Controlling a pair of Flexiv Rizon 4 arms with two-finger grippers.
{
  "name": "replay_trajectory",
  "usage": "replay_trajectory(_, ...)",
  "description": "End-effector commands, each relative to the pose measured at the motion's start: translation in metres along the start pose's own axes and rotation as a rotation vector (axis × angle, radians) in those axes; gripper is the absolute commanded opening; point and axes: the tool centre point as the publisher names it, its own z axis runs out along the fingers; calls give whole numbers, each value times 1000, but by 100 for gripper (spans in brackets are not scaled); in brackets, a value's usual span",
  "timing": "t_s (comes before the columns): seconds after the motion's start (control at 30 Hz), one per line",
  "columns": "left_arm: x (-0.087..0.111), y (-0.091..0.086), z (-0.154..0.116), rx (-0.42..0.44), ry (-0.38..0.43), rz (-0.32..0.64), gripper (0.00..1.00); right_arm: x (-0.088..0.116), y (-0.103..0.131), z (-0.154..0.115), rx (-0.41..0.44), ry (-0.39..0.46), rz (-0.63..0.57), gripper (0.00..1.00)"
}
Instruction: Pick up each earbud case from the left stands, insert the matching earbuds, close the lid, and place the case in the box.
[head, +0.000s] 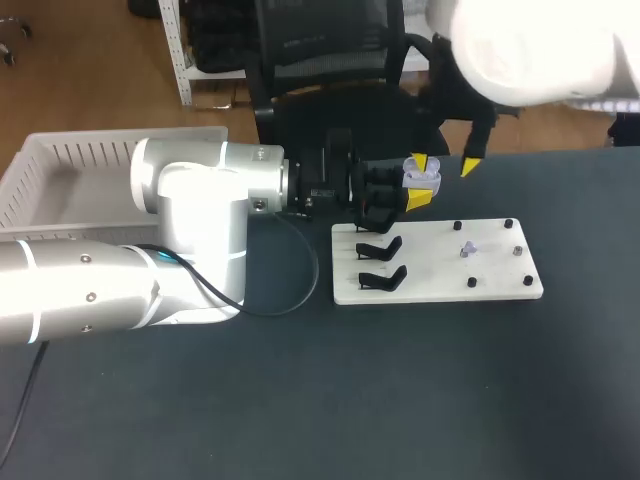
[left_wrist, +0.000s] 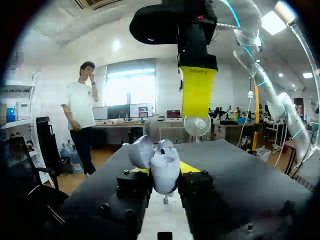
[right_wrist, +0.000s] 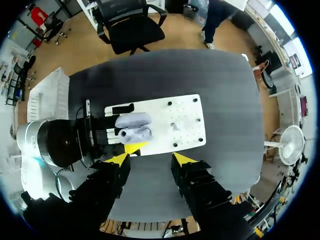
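The left gripper (left_wrist: 165, 176) is clamped on the pale lilac plastic earbud case (left_wrist: 164, 162), lid open, above the flat white board's (head: 500, 278) far left edge, so the right gripper (right_wrist: 150, 159), fingers apart and empty over it, should seat each earbud straight down while the case is held level.

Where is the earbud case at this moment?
In the head view, the earbud case sits, lid open, in the left gripper above the white board, near its black stands.

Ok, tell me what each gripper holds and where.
Left gripper: open earbud case, lower body pinched between its fingers. Right gripper: open, holding nothing.
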Motion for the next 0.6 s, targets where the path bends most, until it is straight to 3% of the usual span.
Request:
replay_trajectory(0.03,1,-2,0,-8,-4,3,0,30,-18,-5,-67,-144,-25,100)
replay_trajectory(0.27,1,-2,0,-8,-4,3,0,43,-25,-11,-67,-231,-71,100)
replay_trajectory(0.6,1,-2,0,-8,-4,3,0,48,-31,-10,-36,-226,-41,100)
